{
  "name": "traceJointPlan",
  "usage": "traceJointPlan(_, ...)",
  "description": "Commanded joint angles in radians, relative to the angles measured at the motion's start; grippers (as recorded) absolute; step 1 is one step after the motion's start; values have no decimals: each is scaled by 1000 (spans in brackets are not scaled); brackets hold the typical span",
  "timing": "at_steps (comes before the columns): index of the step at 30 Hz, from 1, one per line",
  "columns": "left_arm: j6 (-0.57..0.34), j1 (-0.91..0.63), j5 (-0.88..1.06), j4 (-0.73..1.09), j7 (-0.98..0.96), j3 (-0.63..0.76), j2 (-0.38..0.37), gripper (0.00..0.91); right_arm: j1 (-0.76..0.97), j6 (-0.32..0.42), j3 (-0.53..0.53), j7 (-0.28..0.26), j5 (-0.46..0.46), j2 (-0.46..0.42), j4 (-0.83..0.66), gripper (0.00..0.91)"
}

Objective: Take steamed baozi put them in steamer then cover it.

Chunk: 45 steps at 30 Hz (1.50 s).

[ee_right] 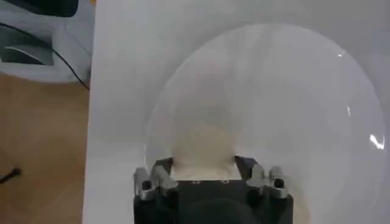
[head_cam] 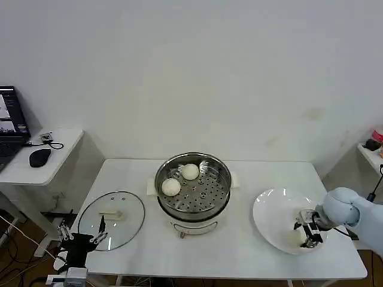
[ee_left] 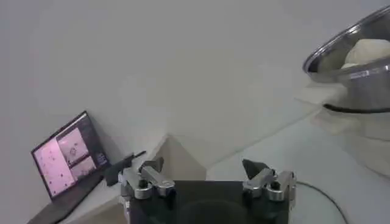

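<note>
Here the white worktop (head_cam: 239, 257) stands against a plain white wall (head_cam: 197, 72), with wooden floor showing past its edge in the right wrist view. A second, smaller white side table (head_cam: 60, 143) sits off to the robot's left, carrying a laptop (head_cam: 9, 125) with a lit screen, a black mouse (head_cam: 40, 157) and a cable.

The steamer (head_cam: 193, 188) is near the middle of the worktop, uncovered, its shiny pot resting on a white base. Two buns (head_cam: 181, 179) lie on the perforated tray inside, toward the far left part of it, close to each other. The glass lid (head_cam: 112, 218) lies flat on the worktop to the left of the steamer, apart from it, cream handle at its centre.

A white plate (head_cam: 275, 206) sits to the right of the steamer. The right tool (head_cam: 303, 235) is down over the near right part of the plate, its fingers (ee_right: 159, 168) spread on either side of a third bun (head_cam: 294, 238); whether they press on it I cannot tell.

The left tool (head_cam: 82, 237) hangs at the near left edge of the worktop, just by the lid's rim, fingers apart and holding nothing.
</note>
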Motion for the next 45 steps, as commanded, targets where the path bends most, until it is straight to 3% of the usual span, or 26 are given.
traceJointPlan(1, 1, 2, 0, -5, 0, 0, 1, 907, -4, -5, 4, -13, -5, 6, -2, 625)
traceJointPlan(7, 1, 4, -1, -8, 0, -1, 0, 907, 58, 8, 7, -48, 13, -4, 18, 615)
traceJointPlan(12, 0, 2, -1, -12, -1, -1, 0, 907, 189, 15, 43, -87, 80, 5, 22, 615)
traceJointPlan(23, -1, 4, -7, -19, 0, -13, 5, 907, 609, 34, -120, -109, 174, 108, -30, 625)
traceJointPlan(33, 1, -1, -6, -24, 0, -16, 1, 907, 862, 30, -300, -113, 220, 377, -37, 625)
traceJointPlan(38, 1, -2, -5, -23, -1, -20, -3, 907, 884, 36, -364, -102, 250, 504, -30, 625)
traceJointPlan(45, 1, 7, -5, -38, -1, -37, -9, 907, 806, 100, -384, -104, 211, 716, -108, 635)
